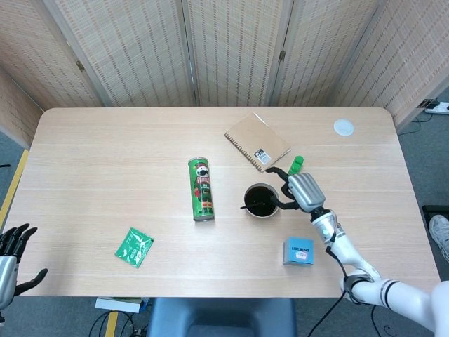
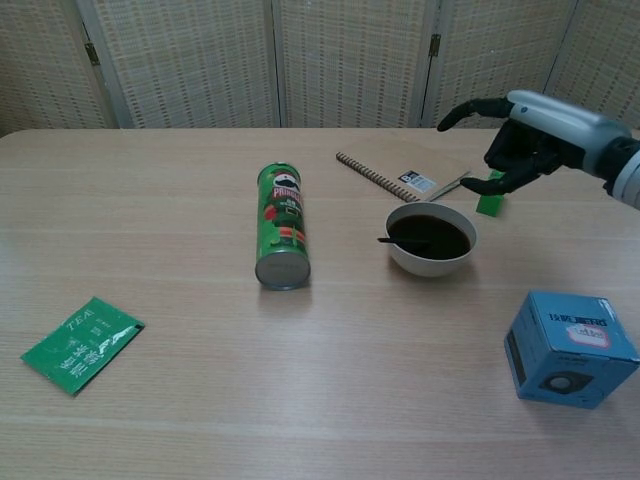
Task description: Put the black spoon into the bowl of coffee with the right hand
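Note:
The white bowl of coffee [image 1: 262, 210] [image 2: 431, 262] stands right of centre on the table. The black spoon [image 1: 250, 206] [image 2: 400, 240] lies in it, its handle resting on the left rim. My right hand [image 1: 300, 189] [image 2: 525, 134] hovers to the right of the bowl and above it, fingers spread, holding nothing. My left hand [image 1: 14, 256] shows only at the lower left edge of the head view, off the table, fingers apart and empty.
A green Pringles can [image 1: 202, 189] [image 2: 281, 226] lies left of the bowl. A spiral notebook [image 1: 257, 140] [image 2: 400, 176] and a small green block [image 1: 295, 166] [image 2: 489, 199] sit behind it. A blue box [image 1: 298, 250] [image 2: 570, 348] stands front right, a green tea packet [image 1: 134, 247] [image 2: 80, 343] front left, a white disc [image 1: 343, 126] far right.

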